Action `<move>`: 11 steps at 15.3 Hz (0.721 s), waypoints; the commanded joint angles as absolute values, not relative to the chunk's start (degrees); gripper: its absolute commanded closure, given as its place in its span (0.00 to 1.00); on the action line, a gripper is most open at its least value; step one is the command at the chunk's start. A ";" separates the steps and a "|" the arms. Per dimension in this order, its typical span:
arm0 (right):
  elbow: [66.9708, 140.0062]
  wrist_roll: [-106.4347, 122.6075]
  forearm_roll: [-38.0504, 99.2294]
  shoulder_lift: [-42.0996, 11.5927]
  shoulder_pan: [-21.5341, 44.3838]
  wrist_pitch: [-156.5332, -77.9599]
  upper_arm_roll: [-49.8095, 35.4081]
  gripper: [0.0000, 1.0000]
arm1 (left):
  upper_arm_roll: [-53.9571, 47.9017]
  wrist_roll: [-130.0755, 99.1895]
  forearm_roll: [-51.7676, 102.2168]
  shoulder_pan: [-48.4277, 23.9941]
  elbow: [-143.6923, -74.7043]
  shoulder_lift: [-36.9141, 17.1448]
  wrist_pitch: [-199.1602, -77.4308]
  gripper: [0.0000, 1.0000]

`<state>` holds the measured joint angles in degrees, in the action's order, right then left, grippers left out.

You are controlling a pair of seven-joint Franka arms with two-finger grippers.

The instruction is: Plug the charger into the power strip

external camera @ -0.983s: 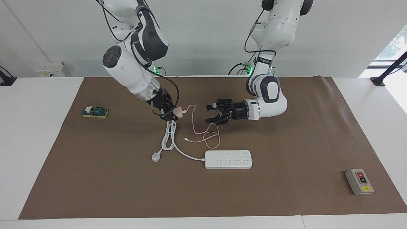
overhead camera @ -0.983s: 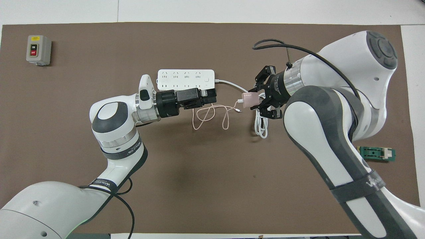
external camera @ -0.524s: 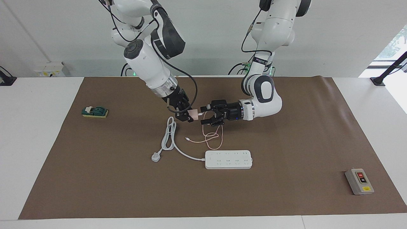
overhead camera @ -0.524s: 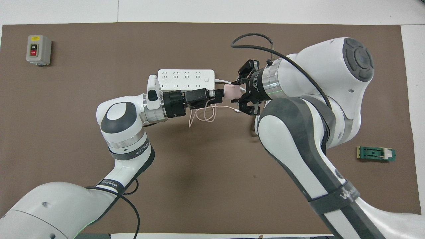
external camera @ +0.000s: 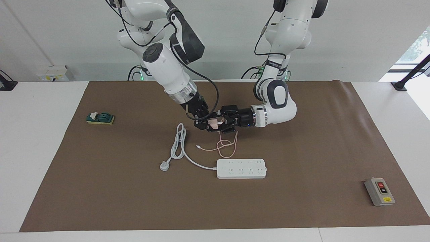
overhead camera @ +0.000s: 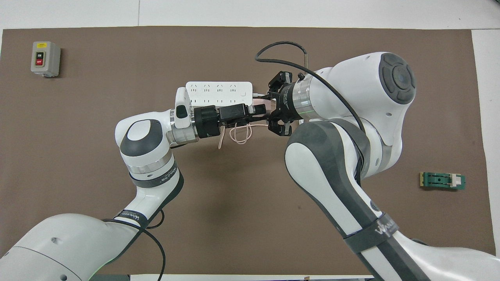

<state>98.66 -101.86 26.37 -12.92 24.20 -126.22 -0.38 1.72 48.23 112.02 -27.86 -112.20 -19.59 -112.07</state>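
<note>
My right gripper [external camera: 205, 124] [overhead camera: 272, 110] is shut on the small pink charger [external camera: 213, 123] [overhead camera: 261, 104], held in the air over the mat between the robots and the power strip. My left gripper [external camera: 220, 122] [overhead camera: 258, 111] meets it head-on, open, with a finger on either side of the charger; whether they touch it I cannot tell. The thin pink cable [external camera: 225, 148] [overhead camera: 239, 134] hangs from the charger and loops on the mat. The white power strip [external camera: 241, 168] [overhead camera: 213, 89] lies flat, farther from the robots than the grippers.
The strip's thick white cord [external camera: 178, 144] and three-pin plug [external camera: 164, 165] lie toward the right arm's end. A grey button box [external camera: 379, 191] [overhead camera: 45, 58] sits far out toward the left arm's end. A green block [external camera: 100, 118] [overhead camera: 442, 181] rests toward the right arm's end.
My right gripper has carried the charger toward the left arm's end. My left gripper has barely moved and now straddles the charger. The pink cable was dragged along.
</note>
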 commanded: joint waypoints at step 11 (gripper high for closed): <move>101.78 -103.10 27.51 -10.99 24.43 -122.26 -0.26 1.00 | 2.46 48.96 113.03 -28.39 -111.97 -20.48 -112.15 0.00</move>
